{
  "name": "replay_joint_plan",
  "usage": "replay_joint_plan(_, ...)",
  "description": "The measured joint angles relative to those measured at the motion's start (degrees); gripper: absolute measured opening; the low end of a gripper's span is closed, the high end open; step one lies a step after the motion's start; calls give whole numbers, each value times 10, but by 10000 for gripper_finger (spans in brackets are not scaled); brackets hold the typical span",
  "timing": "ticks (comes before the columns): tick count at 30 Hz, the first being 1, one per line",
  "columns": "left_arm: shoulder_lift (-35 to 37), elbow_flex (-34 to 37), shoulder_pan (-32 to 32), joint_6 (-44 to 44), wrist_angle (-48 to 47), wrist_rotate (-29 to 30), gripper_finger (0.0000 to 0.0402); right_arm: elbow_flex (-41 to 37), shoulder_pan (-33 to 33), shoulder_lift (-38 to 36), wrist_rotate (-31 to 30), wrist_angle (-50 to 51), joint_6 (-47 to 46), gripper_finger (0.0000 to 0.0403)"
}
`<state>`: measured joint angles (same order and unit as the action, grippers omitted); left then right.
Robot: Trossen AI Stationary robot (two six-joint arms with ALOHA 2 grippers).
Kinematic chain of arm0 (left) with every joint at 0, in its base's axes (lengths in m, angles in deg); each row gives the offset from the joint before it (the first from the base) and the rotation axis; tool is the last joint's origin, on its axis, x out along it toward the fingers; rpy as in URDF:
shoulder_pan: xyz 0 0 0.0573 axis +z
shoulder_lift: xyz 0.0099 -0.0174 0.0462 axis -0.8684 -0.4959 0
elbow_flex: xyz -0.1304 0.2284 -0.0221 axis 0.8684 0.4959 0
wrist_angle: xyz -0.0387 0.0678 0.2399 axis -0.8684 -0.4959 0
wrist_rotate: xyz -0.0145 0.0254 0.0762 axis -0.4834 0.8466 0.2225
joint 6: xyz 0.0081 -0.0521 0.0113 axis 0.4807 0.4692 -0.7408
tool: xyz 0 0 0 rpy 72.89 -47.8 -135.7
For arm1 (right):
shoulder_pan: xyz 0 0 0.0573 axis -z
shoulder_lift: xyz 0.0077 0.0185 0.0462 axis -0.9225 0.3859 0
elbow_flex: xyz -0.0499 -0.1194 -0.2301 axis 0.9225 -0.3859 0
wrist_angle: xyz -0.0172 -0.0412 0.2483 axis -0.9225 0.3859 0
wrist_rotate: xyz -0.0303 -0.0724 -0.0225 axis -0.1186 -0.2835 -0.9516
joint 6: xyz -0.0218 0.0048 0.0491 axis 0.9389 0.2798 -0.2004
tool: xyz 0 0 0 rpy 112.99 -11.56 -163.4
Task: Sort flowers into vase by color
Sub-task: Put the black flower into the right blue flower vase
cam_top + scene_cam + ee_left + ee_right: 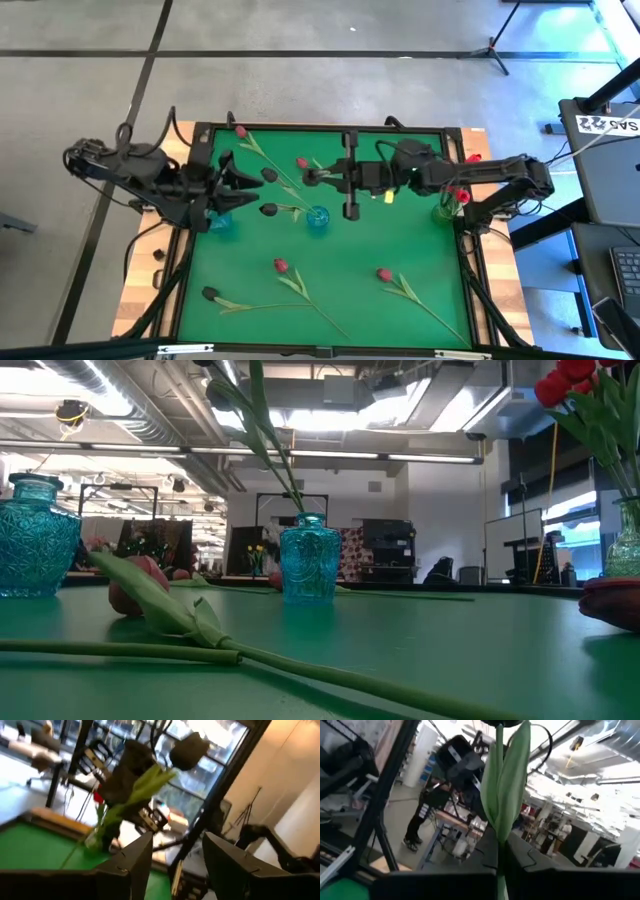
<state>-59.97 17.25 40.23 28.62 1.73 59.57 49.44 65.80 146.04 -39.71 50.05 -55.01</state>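
the green table (pixel 330 300) carries three vases; places below are told from the middle blue vase (pixel 318 219), which already holds a black tulip (pixel 268 210) leaning out toward the left arm. another blue vase (pixel 220 222) stands well to its left-arm side, under that arm, and a green vase (pixel 446 207) with red tulips (pixel 457 193) stands well to its right-arm side.

the right gripper (pixel 312 177) hangs just behind the middle vase, jaws pinched on the green stem of a tulip (pixel 506 785); its head looks dark in the wrist view. the left gripper (pixel 250 181) hovers behind and to the left-arm side of the vase, jaws spread, next to a black tulip (pixel 189 751).

loose flowers: a red tulip (pixel 240 132) far behind the vase, two red tulips (pixel 281 266) (pixel 384 274) in front of it, and a black tulip (pixel 209 294) in front toward the left-arm side.
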Motion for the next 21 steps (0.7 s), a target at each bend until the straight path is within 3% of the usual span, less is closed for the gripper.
replay_joint_plan(6,20,0,-19,60,-65,43,169,-12,0,29,-3,5,-41,2)
replay_joint_plan(11,40,0,-19,108,-111,55,169,-64,0,18,-26,-65,-59,2)
replay_joint_plan(21,40,0,-11,111,-127,102,169,-172,0,21,-16,-183,-90,1)
